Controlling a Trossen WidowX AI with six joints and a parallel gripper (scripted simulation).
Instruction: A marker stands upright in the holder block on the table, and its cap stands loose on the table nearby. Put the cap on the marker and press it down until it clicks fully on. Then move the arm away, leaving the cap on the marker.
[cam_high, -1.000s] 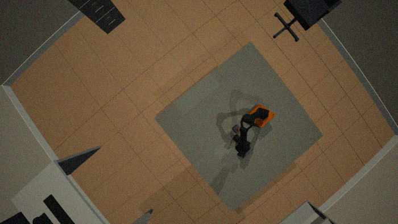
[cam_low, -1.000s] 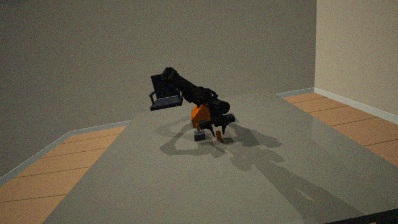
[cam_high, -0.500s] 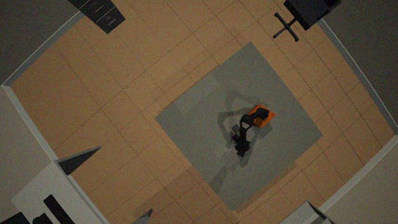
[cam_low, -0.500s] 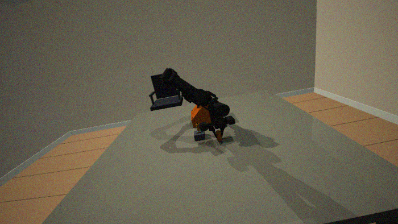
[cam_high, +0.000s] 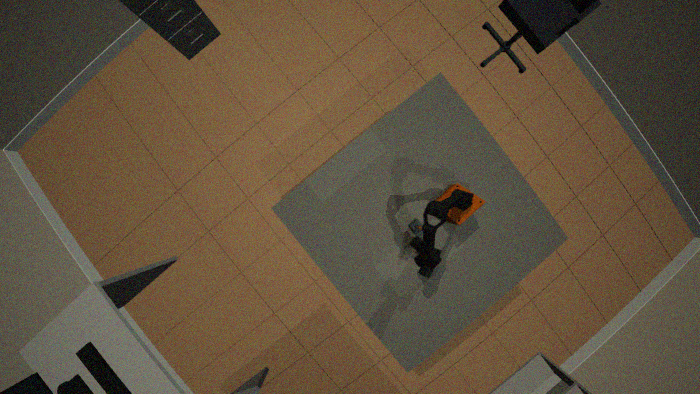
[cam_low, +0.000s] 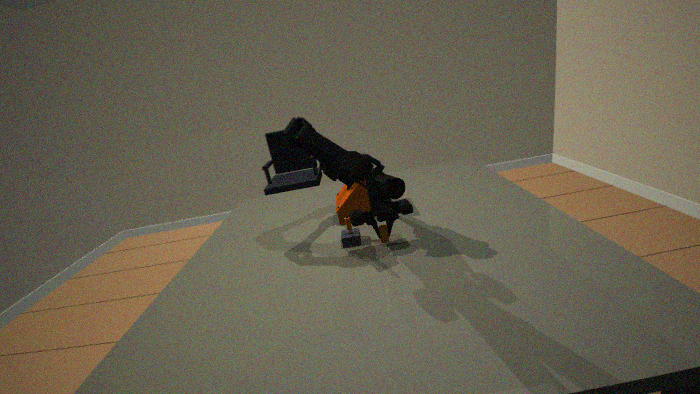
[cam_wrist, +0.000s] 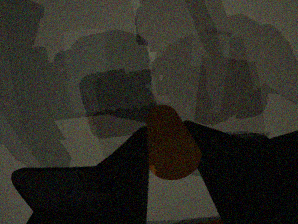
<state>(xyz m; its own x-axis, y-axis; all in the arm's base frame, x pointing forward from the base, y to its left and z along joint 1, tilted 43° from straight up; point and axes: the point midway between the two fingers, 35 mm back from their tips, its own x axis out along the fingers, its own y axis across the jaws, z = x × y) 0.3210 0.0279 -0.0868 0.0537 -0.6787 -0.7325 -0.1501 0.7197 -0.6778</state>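
The dark holder block (cam_high: 415, 226) (cam_low: 350, 238) stands on the grey table (cam_high: 340, 220) (cam_low: 260, 310). The thin orange marker (cam_low: 348, 224) stands upright in it with its upper end bare. My gripper (cam_low: 384, 238) (cam_wrist: 165, 129) is shut on the orange cap (cam_low: 384, 231) (cam_wrist: 172, 137), just to the right of the holder block in the exterior view. The cap is roughly upright between the fingertips, at or very slightly above the table; which one I cannot tell. In the top view the arm hides the cap and fingertips. The wrist view does not show the marker.
The orange arm base (cam_high: 459, 205) (cam_low: 353, 200) stands behind the holder block in the exterior view. The arm (cam_high: 429, 235) (cam_low: 340, 160) reaches from it over the table, close beside the block. Dark shadows of the arm lie across the table top.
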